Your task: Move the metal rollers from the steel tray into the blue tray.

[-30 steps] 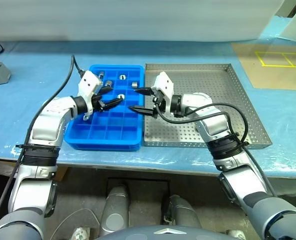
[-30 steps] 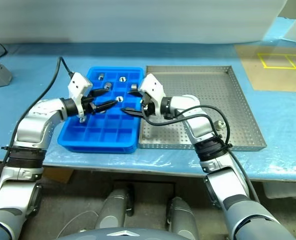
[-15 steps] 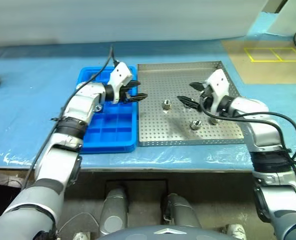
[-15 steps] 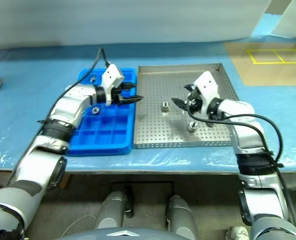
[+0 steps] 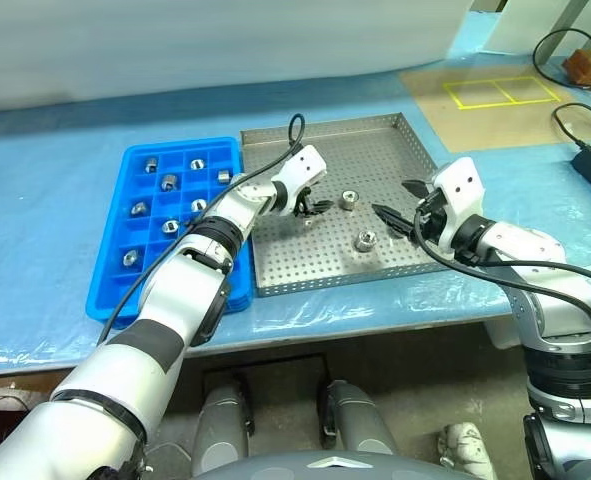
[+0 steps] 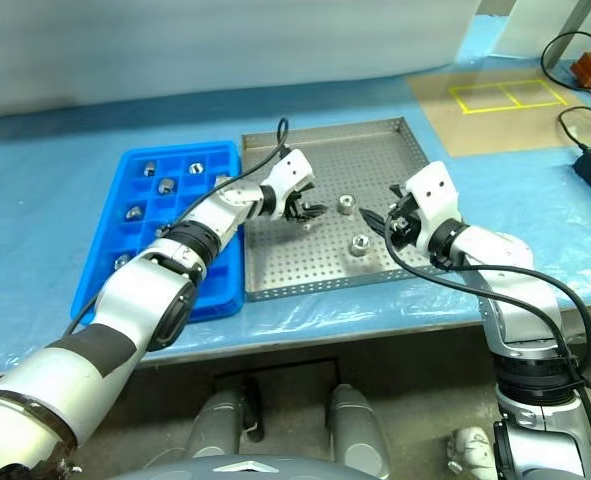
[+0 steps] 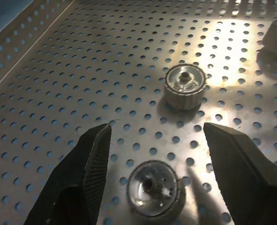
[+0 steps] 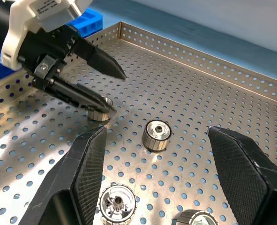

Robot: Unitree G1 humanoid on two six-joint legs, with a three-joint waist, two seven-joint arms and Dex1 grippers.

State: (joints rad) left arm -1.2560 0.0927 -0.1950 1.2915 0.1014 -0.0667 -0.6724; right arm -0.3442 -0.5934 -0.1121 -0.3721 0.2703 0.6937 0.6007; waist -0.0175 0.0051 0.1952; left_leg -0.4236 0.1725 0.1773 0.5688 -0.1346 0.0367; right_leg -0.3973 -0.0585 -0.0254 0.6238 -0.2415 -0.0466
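While rollers sit mid-tray, steel tray rims seem partly obstructed.

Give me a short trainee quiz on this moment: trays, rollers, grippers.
1. True or false: the blue tray already holds several rollers.
2. The right gripper is: A open and empty; B shut on a roller; C shut and empty.
3. Fill in: in the left wrist view, one roller on the steel tray lies ___ the left gripper's open fingers.
Key: 1 true; 2 A; 3 between.
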